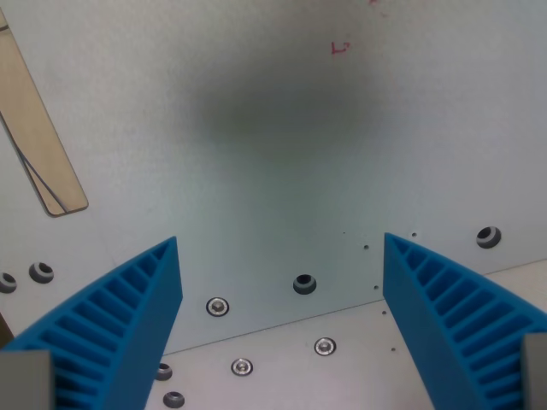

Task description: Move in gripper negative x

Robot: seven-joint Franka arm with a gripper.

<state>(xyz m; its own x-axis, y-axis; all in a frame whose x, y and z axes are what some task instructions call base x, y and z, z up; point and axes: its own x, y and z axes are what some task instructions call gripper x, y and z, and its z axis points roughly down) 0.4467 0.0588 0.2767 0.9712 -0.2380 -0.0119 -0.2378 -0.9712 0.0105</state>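
Gripper (282,256) spread wide (nothing between) above bolted metal plate (282,154).

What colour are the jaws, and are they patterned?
Bright blue with ribbed slats, clearest in the wrist view; the gripper stands open over the pale plate.

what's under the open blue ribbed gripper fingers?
Between the blue ribbed fingers of the gripper: bare pale grey metal plate, a seam, screws and a dark hole. Nothing is held. Whatever lies directly beneath each finger is covered.
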